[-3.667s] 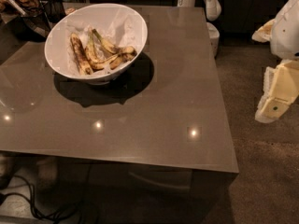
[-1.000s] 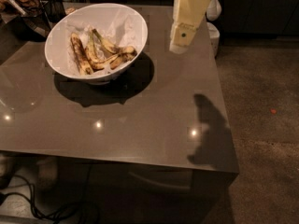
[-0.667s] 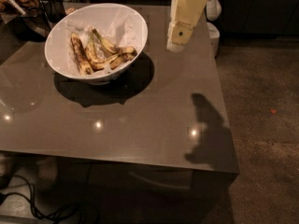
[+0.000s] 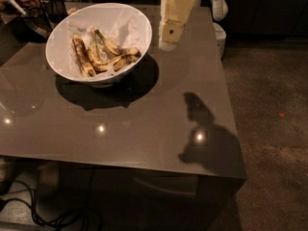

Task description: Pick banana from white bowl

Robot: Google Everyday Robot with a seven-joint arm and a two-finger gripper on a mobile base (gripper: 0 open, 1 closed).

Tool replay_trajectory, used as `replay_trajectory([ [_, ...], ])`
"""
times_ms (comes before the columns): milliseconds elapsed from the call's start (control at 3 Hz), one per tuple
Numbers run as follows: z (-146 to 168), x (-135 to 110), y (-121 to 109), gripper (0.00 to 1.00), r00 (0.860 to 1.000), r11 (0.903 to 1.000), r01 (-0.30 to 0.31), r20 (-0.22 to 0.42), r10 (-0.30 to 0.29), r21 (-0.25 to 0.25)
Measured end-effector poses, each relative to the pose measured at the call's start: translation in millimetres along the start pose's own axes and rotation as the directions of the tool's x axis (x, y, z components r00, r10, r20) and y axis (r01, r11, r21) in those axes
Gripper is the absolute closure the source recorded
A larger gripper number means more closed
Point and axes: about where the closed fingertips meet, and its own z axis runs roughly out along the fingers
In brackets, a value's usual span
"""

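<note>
Cream gripper [image 4: 168,40], wide open, hangs just right of the white bowl [image 4: 139,19], where the banana [image 4: 82,57] lies leftmost beside yellower bananas [image 4: 115,57] on crumpled paper [image 4: 120,25], on a glossy grey table [image 4: 144,119].

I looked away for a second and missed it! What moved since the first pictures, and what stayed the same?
The gripper came in from the right, off the table's side, and now hangs over the table just right of the white bowl, creeping left toward it. It has grabbed nothing. The banana, the other bananas and the bowl stayed put.
</note>
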Motion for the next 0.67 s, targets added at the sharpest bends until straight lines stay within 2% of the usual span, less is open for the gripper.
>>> replay_trajectory([
  [333, 39, -50, -39, 0.0, 1.0, 0.9999, 0.004, 0.01, -0.003, -0.015],
  [667, 55, -115, -54, 0.0, 0.994, 0.998, 0.063, 0.088, -0.062, -0.001],
])
